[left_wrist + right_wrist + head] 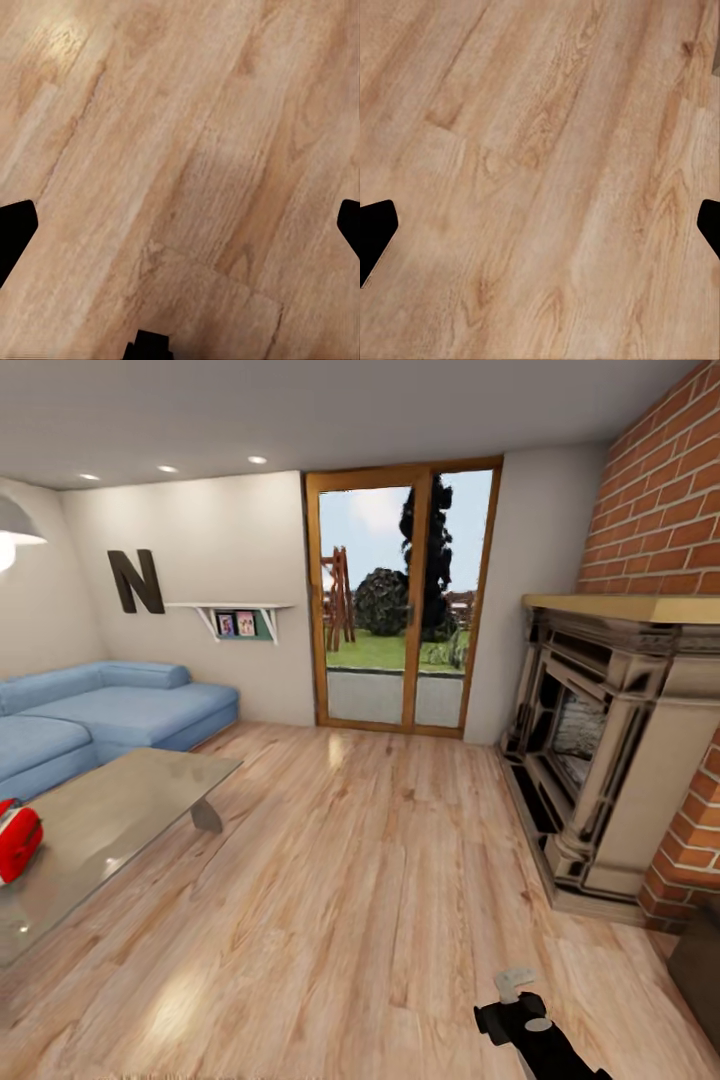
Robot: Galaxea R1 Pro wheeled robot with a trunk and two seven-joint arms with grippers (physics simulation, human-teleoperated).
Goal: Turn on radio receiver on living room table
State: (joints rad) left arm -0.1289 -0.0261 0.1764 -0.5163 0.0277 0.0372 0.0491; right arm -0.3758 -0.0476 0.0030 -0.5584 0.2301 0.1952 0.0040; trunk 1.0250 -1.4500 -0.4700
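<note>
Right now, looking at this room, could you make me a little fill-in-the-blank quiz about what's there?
1. The red radio lies on the glass ____, at the left edge of the head view.
2. The sofa beside it is coloured ____.
3. On the wall above the sofa hangs a big dark letter ____.
4. The fireplace on the right is set in a wall of red ____.

Missing words: table; blue; N; brick

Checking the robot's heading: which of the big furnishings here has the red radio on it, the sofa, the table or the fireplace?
The glass-topped table: the radio receiver sits on it at the head view's left edge. The blue sofa and fireplace carry no radio.
</note>
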